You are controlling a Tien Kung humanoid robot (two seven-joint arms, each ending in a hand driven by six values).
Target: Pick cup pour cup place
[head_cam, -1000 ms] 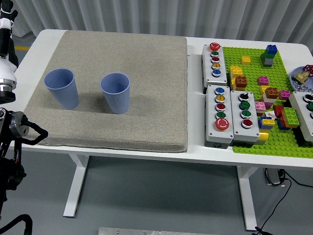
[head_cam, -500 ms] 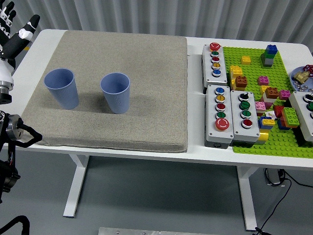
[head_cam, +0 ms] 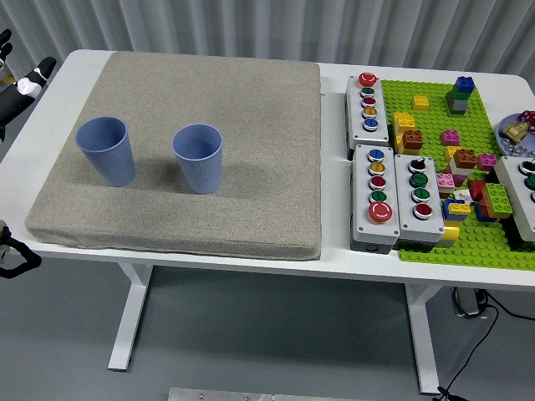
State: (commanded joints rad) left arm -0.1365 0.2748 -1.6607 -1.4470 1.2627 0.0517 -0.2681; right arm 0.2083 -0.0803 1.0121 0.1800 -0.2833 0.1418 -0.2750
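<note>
Two cups stand side by side on a mat covering the counter's nine o'clock half. At three o'clock, button boxes lie between the mat and a brick baseplate.

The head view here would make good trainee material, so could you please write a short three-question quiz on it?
1. True or false: the two blue cups stand upright on the grey mat.
2. Which is nearer the button boxes: A) left cup B) right cup?
3. What colour is the baseplate under the bricks?

Key: 1 true; 2 B; 3 green.
</note>
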